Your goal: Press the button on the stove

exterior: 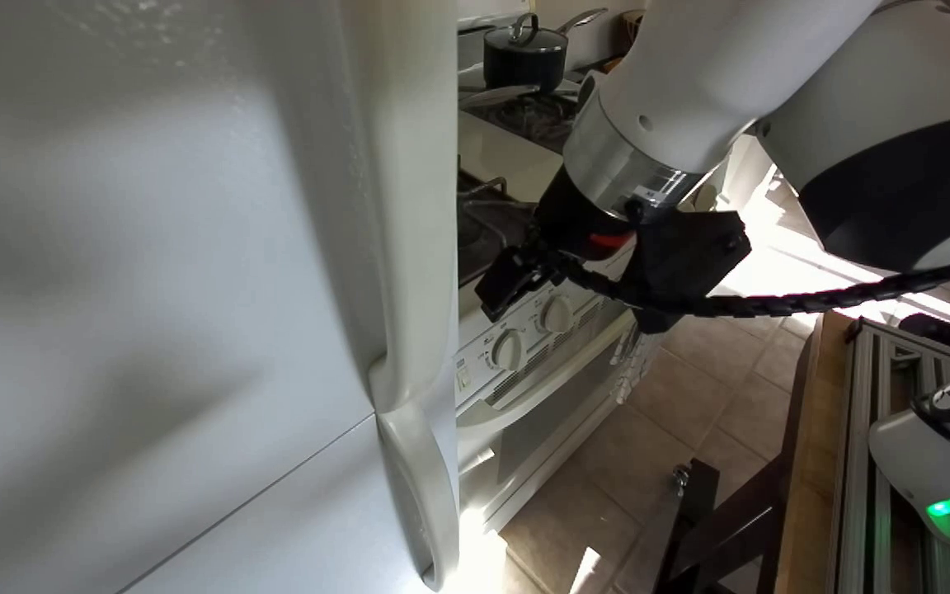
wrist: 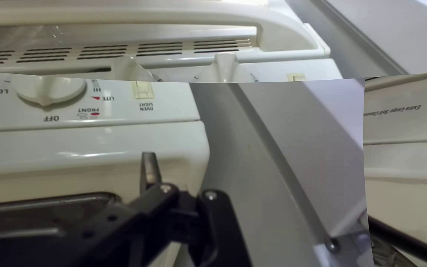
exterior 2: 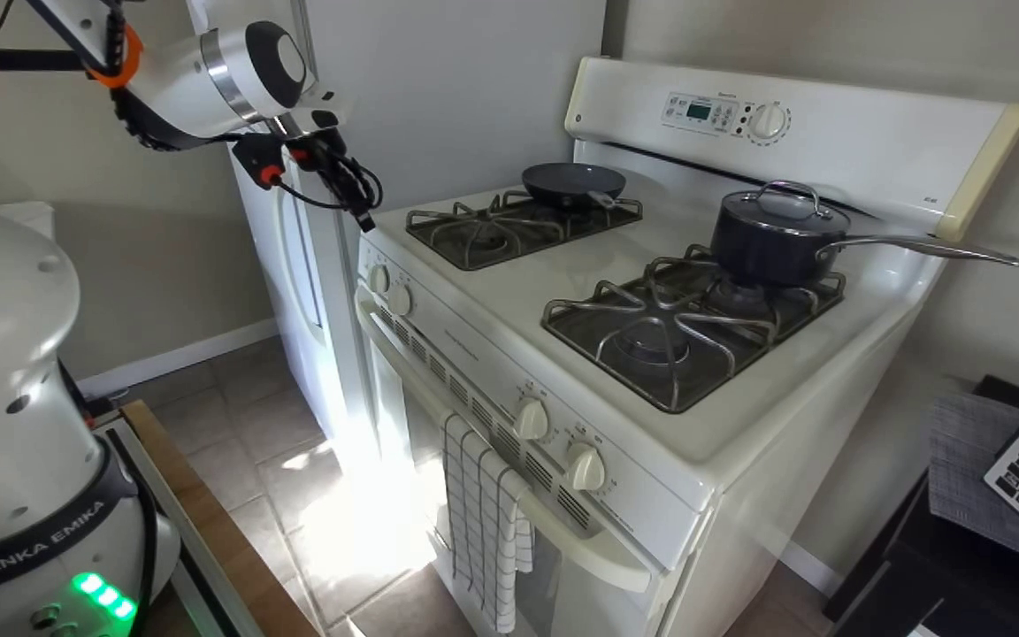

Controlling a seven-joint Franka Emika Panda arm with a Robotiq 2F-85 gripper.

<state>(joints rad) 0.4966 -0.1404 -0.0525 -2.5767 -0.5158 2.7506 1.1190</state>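
Four front knobs (exterior 2: 532, 419), one stove (exterior 2: 509, 285); one gripper (exterior: 498, 290) nearby, clenched or released unclear

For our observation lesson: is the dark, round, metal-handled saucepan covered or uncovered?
Covered: both exterior views show a round, metal-rimmed lid on it.

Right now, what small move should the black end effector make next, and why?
Probably ease the black end effector down toward the small, rectangular cream switch labelled OVEN LIGHT on the white gas stove; an exterior view shows the fingertips higher, not touching it.
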